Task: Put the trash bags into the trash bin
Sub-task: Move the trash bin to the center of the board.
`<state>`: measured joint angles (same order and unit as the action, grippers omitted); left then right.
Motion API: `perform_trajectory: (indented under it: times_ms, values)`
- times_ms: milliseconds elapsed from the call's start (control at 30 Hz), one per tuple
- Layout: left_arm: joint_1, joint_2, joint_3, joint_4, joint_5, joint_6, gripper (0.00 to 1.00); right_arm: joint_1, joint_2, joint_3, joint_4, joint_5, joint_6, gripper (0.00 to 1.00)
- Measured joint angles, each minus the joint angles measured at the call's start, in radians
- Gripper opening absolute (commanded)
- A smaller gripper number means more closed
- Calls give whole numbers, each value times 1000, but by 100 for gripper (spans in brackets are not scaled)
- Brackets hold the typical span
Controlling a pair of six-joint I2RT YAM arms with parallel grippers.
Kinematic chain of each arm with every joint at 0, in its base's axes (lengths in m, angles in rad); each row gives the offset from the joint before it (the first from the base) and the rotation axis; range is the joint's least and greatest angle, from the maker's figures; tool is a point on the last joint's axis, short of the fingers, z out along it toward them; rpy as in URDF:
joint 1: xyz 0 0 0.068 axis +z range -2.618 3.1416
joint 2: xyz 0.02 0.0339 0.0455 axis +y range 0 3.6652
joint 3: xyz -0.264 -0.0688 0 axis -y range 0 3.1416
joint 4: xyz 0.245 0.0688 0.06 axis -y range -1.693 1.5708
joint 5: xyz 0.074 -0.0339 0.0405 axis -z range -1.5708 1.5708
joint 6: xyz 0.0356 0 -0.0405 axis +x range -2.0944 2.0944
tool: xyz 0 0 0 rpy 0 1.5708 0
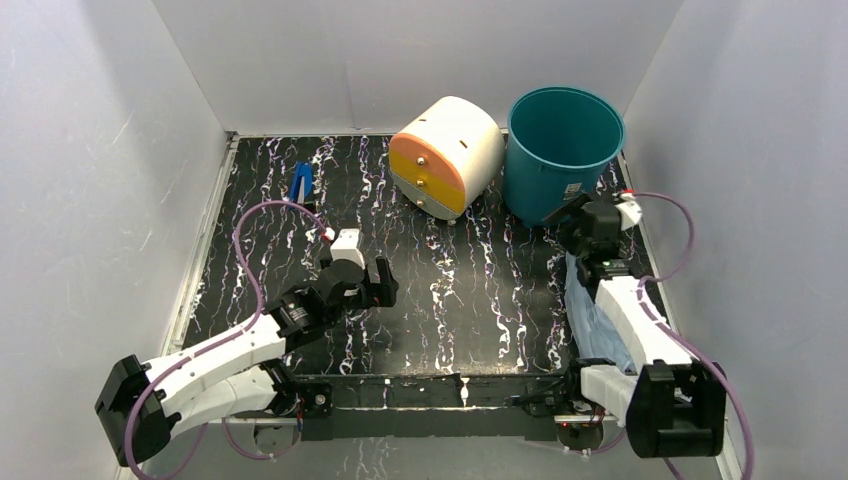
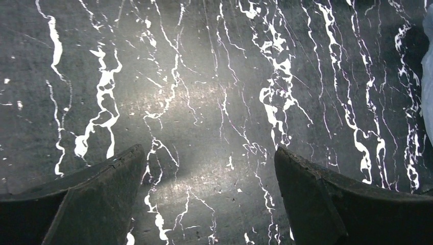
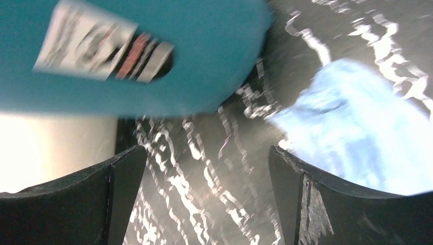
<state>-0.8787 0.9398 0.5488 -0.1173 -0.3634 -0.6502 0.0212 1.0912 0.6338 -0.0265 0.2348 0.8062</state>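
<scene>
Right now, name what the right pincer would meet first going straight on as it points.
Probably the marbled table just short of the trash bin, since the open right pincer tilts downward; depth is unclear. The trash bag lies off to one side.

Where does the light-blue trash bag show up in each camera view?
Top external: the trash bag lies at right, toward the near edge.
Left wrist: a pale sliver at the far right edge.
Right wrist: fills the right side, blurred.
Shared landmark: the black, white-veined tabletop.
</scene>
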Motion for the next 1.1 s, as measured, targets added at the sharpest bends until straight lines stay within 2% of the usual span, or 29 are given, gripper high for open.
perform_trajectory:
  times_ms: [67, 167, 267, 367, 467, 633, 833, 967, 1100]
  values:
    - [0, -11, 0, -10, -21, 0, 95, 107, -34, -14, 0, 41, -2, 99]
    - [0, -24, 0, -27, -58, 1, 96, 329, -15, -3, -9, 181, 2, 99]
    - [1, -23, 8, -66, -90, 3, 96, 533, 85, 61, -62, 385, 15, 99]
    - [1, -12, 29, -105, -110, 2, 96, 626, 201, 149, -130, 552, 49, 99]
    - [1, 2, 56, -127, -114, -8, 96, 643, 305, 257, -208, 665, 90, 99]
    - [1, 27, 75, -128, -114, -41, 95, 642, 359, 325, -248, 735, 89, 99]
    - [1, 60, 98, -144, -117, -50, 95, 642, 368, 332, -247, 722, 23, 99]
    - [1, 75, 122, -145, -121, -50, 95, 635, 364, 313, -187, 687, -31, 99]
    - [1, 82, 128, -146, -120, -50, 96, 569, 377, 309, -178, 624, -38, 99]
